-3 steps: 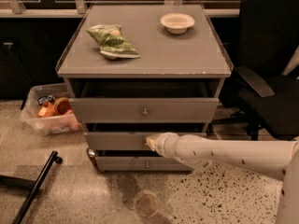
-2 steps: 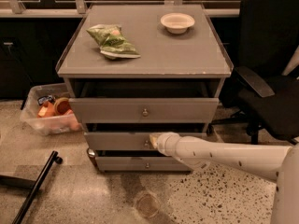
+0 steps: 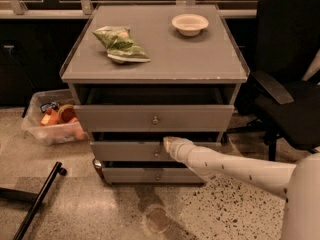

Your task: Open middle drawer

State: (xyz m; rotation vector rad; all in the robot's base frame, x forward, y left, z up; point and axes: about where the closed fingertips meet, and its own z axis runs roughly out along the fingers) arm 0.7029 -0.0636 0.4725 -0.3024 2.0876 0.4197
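Note:
The grey cabinet (image 3: 155, 59) has three drawers. The middle drawer (image 3: 125, 151) is the second one down, with a flat grey front and a small round knob (image 3: 157, 154). Its front stands a little forward of the cabinet frame, with a dark gap above it. My gripper (image 3: 167, 144) is at the end of the white arm (image 3: 235, 166), which reaches in from the lower right. The gripper is against the middle drawer's front, just above and right of the knob. The top drawer (image 3: 155, 118) also sticks out a little. The bottom drawer (image 3: 150, 175) sits below.
A green snack bag (image 3: 120, 43) and a white bowl (image 3: 190, 24) lie on the cabinet top. A clear bin (image 3: 52, 119) of items stands on the floor at the left. A black office chair (image 3: 285, 84) is at the right. A black bar (image 3: 37, 201) lies on the floor at the lower left.
The gripper has stayed at the middle drawer's front by the knob and sits slightly lower. The drawer front shows no clear movement.

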